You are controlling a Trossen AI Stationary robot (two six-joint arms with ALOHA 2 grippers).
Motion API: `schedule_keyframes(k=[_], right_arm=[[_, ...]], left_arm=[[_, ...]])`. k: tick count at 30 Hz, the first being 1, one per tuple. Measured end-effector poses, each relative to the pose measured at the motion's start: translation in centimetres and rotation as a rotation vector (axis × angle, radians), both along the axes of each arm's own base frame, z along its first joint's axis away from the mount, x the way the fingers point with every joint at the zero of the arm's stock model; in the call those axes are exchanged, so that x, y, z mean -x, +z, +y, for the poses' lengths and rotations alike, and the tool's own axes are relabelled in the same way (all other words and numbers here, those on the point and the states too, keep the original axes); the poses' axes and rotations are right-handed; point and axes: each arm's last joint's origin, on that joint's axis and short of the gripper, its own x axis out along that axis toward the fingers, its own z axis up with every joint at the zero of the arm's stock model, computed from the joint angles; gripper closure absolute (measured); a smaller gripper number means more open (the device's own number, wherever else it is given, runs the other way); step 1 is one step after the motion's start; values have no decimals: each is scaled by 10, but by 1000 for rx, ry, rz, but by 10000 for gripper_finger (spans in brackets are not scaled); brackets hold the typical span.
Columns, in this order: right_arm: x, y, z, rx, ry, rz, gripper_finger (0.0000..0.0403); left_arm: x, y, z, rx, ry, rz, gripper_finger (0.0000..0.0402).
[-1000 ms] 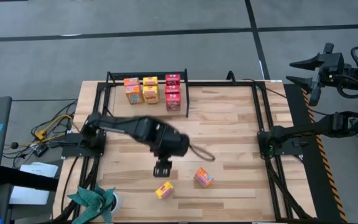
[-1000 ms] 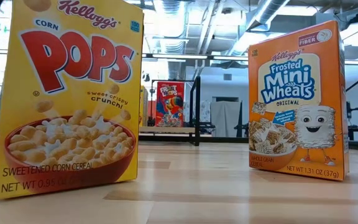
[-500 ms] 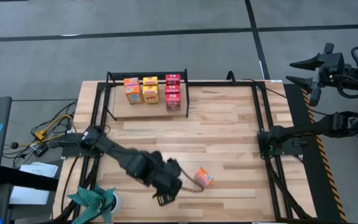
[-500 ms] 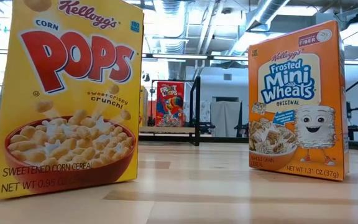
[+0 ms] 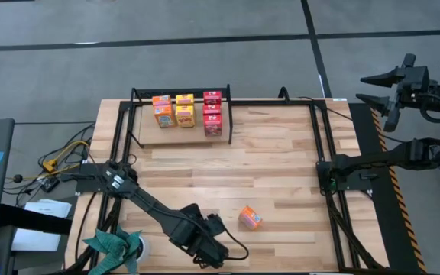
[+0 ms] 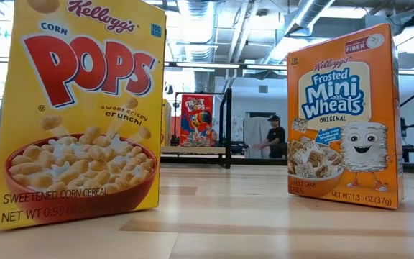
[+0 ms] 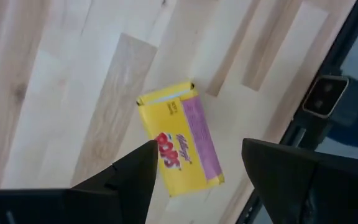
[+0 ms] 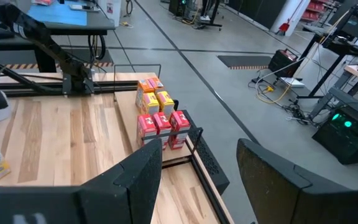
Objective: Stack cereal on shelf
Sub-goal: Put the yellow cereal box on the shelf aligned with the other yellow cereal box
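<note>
Worktop [image 5: 281,153] of pale planks carries everything under inspection. Left claw [image 7: 194,180] hangs low at the near edge, fingers [image 7: 129,177] apart, poised over a yellow box [image 7: 179,140] standing upright on the wood; no finger touches it. In the high view the arm hides that box. Near the far left corner, the shelf [image 5: 147,131] holds the stacked cereal: an orange box [image 5: 163,111], then another yellow one, then red boxes [image 5: 213,113] at its right end. Toward the near edge, just right of the left arm, a lone orange carton [image 5: 250,218] stands upright on the worktop, well apart from the shelf. Right claw [image 5: 384,92] sits beyond the worktop's right edge, raised, fingers apart and holding nothing.
</note>
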Motion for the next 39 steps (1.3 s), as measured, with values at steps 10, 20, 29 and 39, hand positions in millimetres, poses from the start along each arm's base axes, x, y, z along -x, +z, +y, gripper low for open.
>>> schedule_keyframes(k=[10, 20, 29, 39], right_arm=[[0, 0, 0, 0, 1, -1, 171], [0, 0, 0, 0, 1, 0, 171], [0, 0, 0, 0, 1, 0, 171], [0, 0, 0, 0, 1, 0, 171]], left_arm=[[2, 2, 2, -43, 51, -22, 177], [2, 3, -1, -10, 153, -55, 177], [-3, -16, -4, 1, 172, -65, 177], [4, -14, 1, -45, 164, -7, 177]])
